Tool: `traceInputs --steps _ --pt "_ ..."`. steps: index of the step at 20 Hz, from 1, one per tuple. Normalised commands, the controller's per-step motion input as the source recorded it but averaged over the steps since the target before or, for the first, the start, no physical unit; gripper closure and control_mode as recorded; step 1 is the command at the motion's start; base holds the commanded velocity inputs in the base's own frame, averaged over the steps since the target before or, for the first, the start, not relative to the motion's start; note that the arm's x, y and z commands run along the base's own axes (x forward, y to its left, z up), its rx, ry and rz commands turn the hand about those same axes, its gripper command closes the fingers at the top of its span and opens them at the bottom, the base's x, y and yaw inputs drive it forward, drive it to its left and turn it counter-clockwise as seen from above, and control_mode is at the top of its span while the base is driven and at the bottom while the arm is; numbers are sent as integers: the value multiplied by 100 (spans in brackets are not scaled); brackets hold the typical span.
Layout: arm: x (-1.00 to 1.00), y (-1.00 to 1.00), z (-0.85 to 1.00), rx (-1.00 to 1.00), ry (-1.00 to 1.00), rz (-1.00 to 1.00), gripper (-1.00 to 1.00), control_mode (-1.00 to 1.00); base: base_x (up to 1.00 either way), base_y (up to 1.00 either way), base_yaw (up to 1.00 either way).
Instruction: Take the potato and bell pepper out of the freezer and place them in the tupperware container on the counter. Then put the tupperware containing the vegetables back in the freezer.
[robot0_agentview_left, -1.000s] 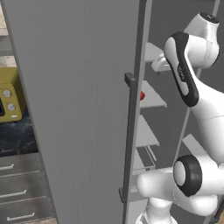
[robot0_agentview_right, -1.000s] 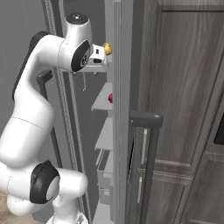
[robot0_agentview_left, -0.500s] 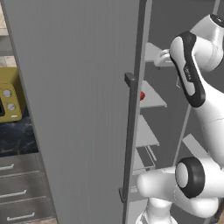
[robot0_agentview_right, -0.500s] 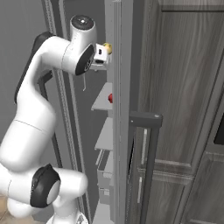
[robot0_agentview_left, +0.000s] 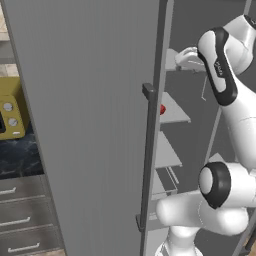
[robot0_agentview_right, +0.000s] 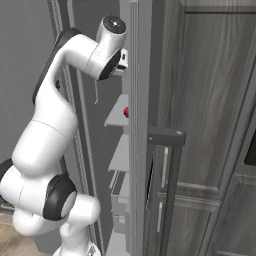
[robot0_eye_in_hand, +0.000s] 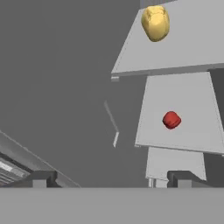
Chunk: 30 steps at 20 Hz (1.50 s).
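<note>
Jaws (robot0_eye_in_hand: 111, 179) wide apart, bell pepper (robot0_agentview_left: 162, 108) half-hidden

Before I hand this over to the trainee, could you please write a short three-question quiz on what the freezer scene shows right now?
1. True or false: the claw is shut on the bell pepper.
2. Multiple choice: in the hand view, the potato lies
A. on the same shelf as the bell pepper
B. on a different shelf from the bell pepper
C. between the claw's fingers
3. Fill in: the freezer door stands ____.

Key:
1. False; the claw is open and holds nothing, and the pepper rests on its shelf.
2. B
3. open
</note>
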Motion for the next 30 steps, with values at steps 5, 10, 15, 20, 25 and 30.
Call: traceInputs --steps 5,10,15,20,25,30 --pt "32 0 0 4 -4 7 -100 -100 0 0 0" --pt "32 0 0 1 -3 10 -100 -100 0 0 0" --pt "32 0 0 0 0 9 -100 -100 0 0 0" --pt "24 -4 3 0 1 9 -100 -100 0 0 0" --pt "20 -3 11 0 5 3 -100 -100 0 0 0" --pt "32 -7 0 0 6 0 -100 -100 0 0 0"
